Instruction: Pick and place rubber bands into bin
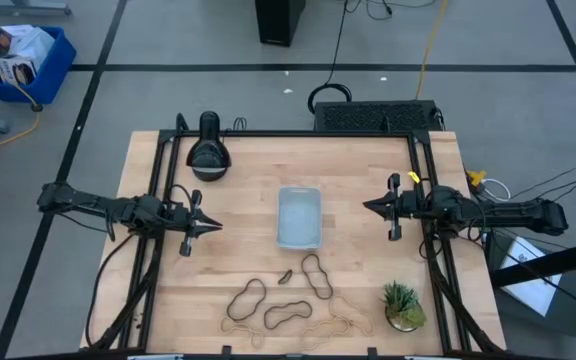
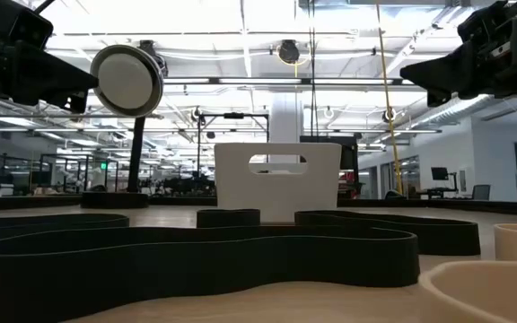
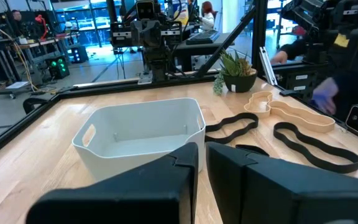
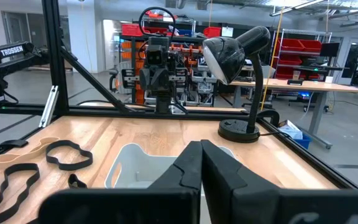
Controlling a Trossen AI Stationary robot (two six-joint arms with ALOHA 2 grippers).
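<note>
Rubber bands, high view: you have several wavy loops [image 1: 317, 276] lying flat along the desk's near edge, black ones and tan ones mixed, none in the bin.
Bin, high view: pale tray [image 1: 299, 217] at mid-desk, apparently bare, well apart from the loops.
Left gripper, high view: [image 1: 211, 226] hangs beside the bin toward the desk's left edge, holding nothing.
Right gripper, high view: [image 1: 368, 206] hangs on the bin's other side, toward the right edge, also holding nothing.
Other stock, high view: black lamp [image 1: 208, 149] near the far left corner; potted plant [image 1: 403, 306] at the near right corner.
Low view: black loops [image 2: 196, 251] fill the foreground, the bin [image 2: 277, 180] behind them; both arms sit high.
Left wrist view: your fingers [image 3: 166, 180] stand narrow, a slim gap between them, bin just ahead.
Right wrist view: fingers [image 4: 188, 171] nearly touching, bin beyond them.
Step in hand: by your stock, none begun; first pick pending.
Next move calls for: widening one pair of fingers, travelling to the near edge, descending onto one thin loop.
</note>
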